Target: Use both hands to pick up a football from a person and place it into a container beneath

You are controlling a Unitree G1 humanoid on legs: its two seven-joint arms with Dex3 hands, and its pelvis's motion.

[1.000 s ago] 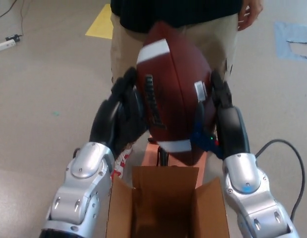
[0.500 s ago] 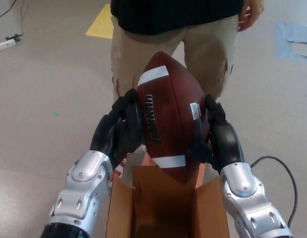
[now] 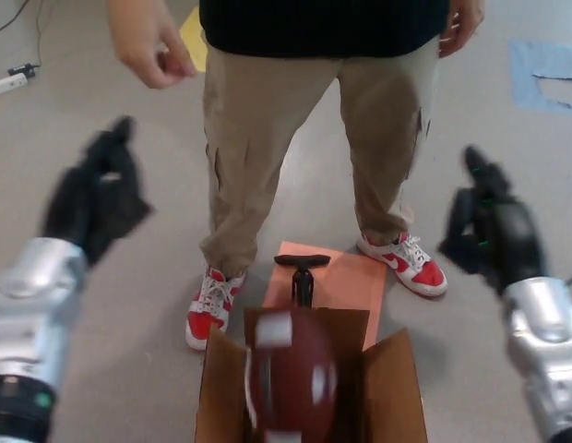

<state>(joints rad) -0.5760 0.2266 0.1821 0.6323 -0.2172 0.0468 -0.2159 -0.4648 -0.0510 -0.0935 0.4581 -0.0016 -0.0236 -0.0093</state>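
The brown football (image 3: pixel 291 377) with white stripes is blurred inside the open cardboard box (image 3: pixel 392 388) at the bottom centre, free of both hands. My left hand (image 3: pixel 94 192) is out at the far left, open and holding nothing. Far right, my right hand (image 3: pixel 489 231) is also open and holds nothing. Both are well apart from the ball, raised above and to the sides of the box.
A person in tan trousers (image 3: pixel 314 120) and red-and-white shoes (image 3: pixel 411 263) stands just behind the box, one hand (image 3: pixel 148 41) raised at top left. A black pump (image 3: pixel 303 274) stands on an orange mat (image 3: pixel 351 281) between the person's feet and the box.
Both hands let go of the football and swung wide apart. The ball dropped down into the box. The person's hand has come into view at top left.
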